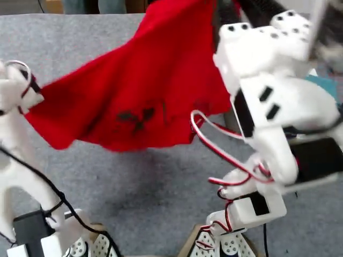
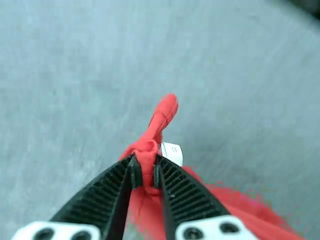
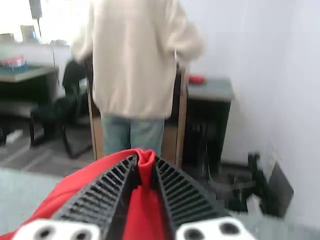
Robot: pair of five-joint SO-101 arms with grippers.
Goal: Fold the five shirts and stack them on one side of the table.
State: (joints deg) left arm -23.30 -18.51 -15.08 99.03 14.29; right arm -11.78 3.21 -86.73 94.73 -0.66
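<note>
The grey felt-covered table [image 1: 161, 214] lies beneath both grippers, with bare surface directly below them. The red cloth shirt [image 1: 139, 91] is held clear of the table, stretched in the air between the two grippers. It sags in the middle, and its lower hem hangs well below both grip points. This spread is judged to serve the task: with the garment opened out flat, it can be laid down ready for folding.

The left gripper [image 2: 145, 167] is clenched on a bunched edge of the shirt, and a twist of cloth protrudes beyond its fingertips. The right gripper [image 3: 145, 162] is clenched on another edge, with a fold of red cloth pinched between its ribbed black pads [image 3: 175, 192]. It sits higher than the left gripper, so the shirt slopes downward toward the left one.

A red-and-white cable [image 1: 220, 145] loops from the right arm just below the shirt hem, and a snag there is judged possible during lowering. A teal item [image 1: 324, 84] lies beside the right arm; it cannot be identified. A small white label [image 2: 172, 152] is seen just beyond the left fingertips, sewn to the pinched cloth.
</note>
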